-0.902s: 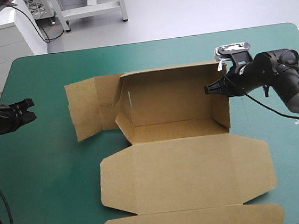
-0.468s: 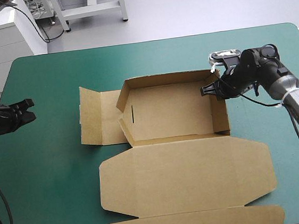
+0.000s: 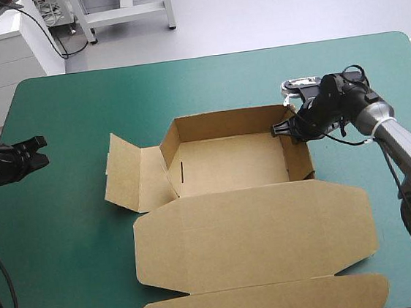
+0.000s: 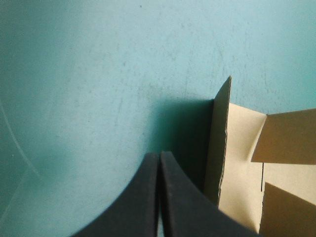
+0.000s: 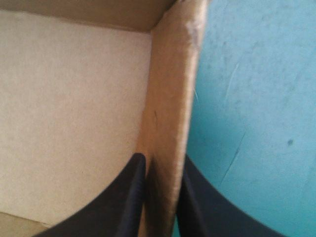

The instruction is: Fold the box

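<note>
Nipped onto the right wall of the brown box near its far corner: fingers of the right gripper, one inside, one outside. Pressed together and empty, well left of the box: fingers of the left gripper, facing the splayed left flap. Risk of buckling that wall, or dragging the otherwise unheld box, if pushed harder. Lid flat on the box's near side, running toward the desk edge; ample bare teal-green cover beyond and left of the box.

right hand lowered tilted box to table; left flap came down with it
</note>
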{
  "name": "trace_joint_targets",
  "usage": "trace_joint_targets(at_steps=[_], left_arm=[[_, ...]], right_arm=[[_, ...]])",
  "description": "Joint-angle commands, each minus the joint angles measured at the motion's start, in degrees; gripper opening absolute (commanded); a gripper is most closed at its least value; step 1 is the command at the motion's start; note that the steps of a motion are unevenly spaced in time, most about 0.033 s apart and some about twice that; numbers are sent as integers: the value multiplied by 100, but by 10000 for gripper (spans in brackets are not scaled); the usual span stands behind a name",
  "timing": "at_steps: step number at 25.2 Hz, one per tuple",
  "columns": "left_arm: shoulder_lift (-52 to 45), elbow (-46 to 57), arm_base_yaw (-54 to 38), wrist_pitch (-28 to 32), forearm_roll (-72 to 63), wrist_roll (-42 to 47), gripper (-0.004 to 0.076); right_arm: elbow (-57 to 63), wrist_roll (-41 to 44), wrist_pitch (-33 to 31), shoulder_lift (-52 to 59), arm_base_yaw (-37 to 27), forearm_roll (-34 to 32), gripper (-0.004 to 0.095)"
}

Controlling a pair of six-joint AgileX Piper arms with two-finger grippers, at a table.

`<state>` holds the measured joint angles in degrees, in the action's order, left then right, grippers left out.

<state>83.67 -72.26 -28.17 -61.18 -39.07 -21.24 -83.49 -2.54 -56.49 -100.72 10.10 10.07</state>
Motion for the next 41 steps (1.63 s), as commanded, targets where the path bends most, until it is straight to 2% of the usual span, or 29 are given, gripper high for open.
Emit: trace_joint_targets(at_steps=[1,3,5,7,12,15,26,30,41], left_arm=[[-227,-134,3,128,-305,-16,-9],[-227,-134,3,128,-305,-16,-9],[-227,-134,3,128,-294,-16,-9],[-227,-134,3,128,-294,-16,-9],[-227,-134,3,101,-294,-16,-9],[-227,-134,3,117,-269,-16,-9],[-227,-134,3,227,-161,14,-9],[-227,-134,3,227,-251,-13,-9],[-227,-134,3,214,-227,-25,-9]], right_arm=[[-302,-82,-152,215,15,17,426],[-567,-30,-399,215,15,17,603],[-884,157,-734,215,15,-23,730],[-1161,254,-940,215,5,-50,778],[-1815,334,-1517,226,5,-72,779],[-1878,521,-1517,377,5,-188,779],[-696,667,-1452,1471,5,-474,770],[-683,696,-1338,1383,16,-137,771],[-674,866,-1019,287,16,-82,769]])
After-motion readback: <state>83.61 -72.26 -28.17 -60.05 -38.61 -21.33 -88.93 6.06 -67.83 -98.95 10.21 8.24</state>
